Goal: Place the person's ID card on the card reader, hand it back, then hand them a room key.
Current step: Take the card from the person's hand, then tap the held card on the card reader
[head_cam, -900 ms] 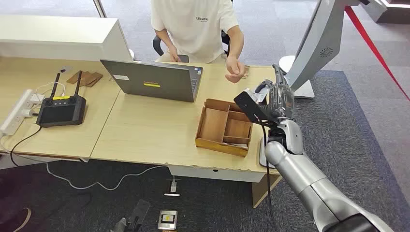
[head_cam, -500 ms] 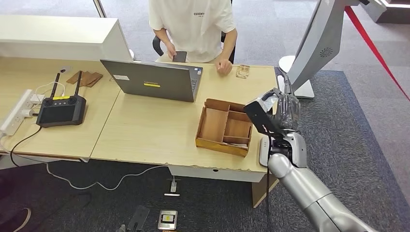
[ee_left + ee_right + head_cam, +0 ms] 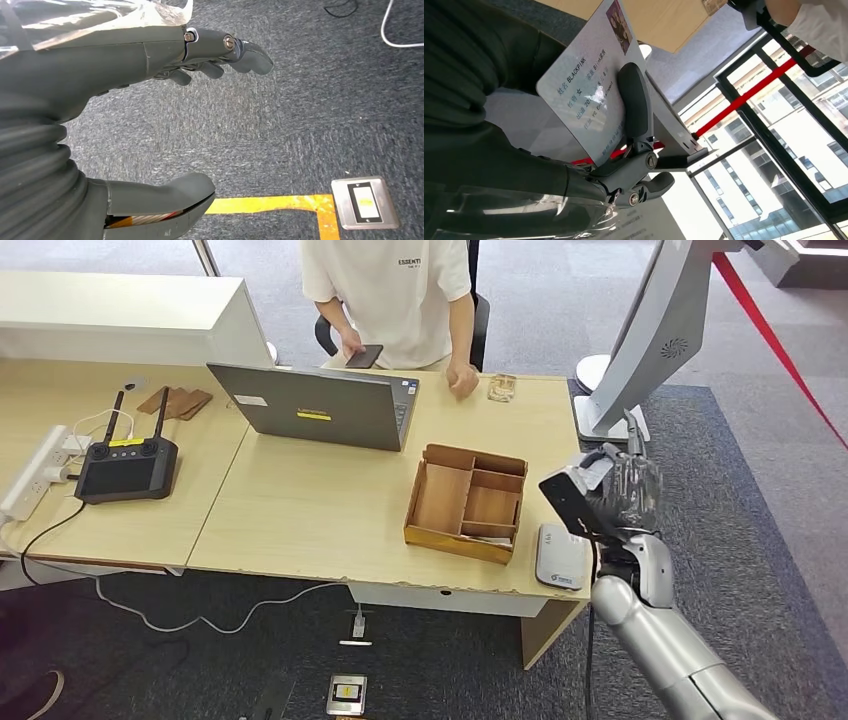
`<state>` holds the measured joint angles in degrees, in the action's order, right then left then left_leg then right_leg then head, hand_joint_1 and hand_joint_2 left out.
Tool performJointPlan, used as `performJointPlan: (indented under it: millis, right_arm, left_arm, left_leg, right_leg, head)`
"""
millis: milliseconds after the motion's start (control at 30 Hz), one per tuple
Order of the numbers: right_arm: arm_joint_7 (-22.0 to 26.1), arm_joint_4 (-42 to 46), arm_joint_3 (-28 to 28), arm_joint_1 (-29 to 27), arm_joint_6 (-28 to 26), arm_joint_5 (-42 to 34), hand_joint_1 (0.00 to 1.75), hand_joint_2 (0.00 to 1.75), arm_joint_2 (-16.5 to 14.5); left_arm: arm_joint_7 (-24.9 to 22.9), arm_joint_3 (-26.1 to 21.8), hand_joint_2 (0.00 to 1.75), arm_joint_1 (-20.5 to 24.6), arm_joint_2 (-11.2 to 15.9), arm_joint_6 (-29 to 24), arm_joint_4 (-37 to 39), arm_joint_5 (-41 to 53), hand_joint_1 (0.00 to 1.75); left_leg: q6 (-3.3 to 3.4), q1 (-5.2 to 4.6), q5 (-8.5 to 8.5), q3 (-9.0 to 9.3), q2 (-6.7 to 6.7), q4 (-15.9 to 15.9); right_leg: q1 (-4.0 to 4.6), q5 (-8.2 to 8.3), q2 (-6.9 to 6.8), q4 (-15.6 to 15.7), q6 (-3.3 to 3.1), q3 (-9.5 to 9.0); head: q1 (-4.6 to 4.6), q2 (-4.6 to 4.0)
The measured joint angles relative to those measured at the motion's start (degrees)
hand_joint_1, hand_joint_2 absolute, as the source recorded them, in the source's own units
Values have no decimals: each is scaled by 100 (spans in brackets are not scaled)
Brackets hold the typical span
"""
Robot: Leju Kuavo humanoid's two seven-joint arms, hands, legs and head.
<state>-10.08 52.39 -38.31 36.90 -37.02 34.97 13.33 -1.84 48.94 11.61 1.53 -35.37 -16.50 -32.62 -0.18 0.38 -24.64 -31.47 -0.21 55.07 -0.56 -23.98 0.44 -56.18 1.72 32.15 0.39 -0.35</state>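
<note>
Head view, lower right: our right hand (image 3: pixel 622 495) hovered beside the flat grey card reader (image 3: pixel 560 556). Right wrist view: it pinched the pale laminated ID card (image 3: pixel 591 95) by thumb (image 3: pixel 634 102); a thin grip risked slipping. Left wrist view: our left hand (image 3: pixel 150 115) hung slack, empty.

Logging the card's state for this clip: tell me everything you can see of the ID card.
The ID card is a thin, pale, glossy card, apparently plastic, with rounded corners, lines of small dark print and a small photo near one end. The right hand holds it: a dark finger lies across its printed face and the rest of the hand backs it. It is held in the air, tilted, past the table's right end, above and just right of the card reader, not touching it.
</note>
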Motion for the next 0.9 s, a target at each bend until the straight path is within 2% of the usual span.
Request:
performJointPlan:
  millis: [433,900]
  right_arm:
    - [-37,-790,-15,-50,372,438,175,175,57]
    - [-18,-1545,-68,-238,612,478,175,175,-111]
  left_arm:
    - [-5,0,175,22,-24,-2,35,-62,0]
    - [21,0,175,-10,-37,-27,57,-250,0]
  left_leg:
    - [0,0,0,-1,-1,0]
    - [0,1,0,-2,-2,-1]
  right_leg:
    - [1,0,0,-1,0,-1]
    - [1,-1,0,-1,0,0]
  head:
    - [0,0]
    - [0,0]
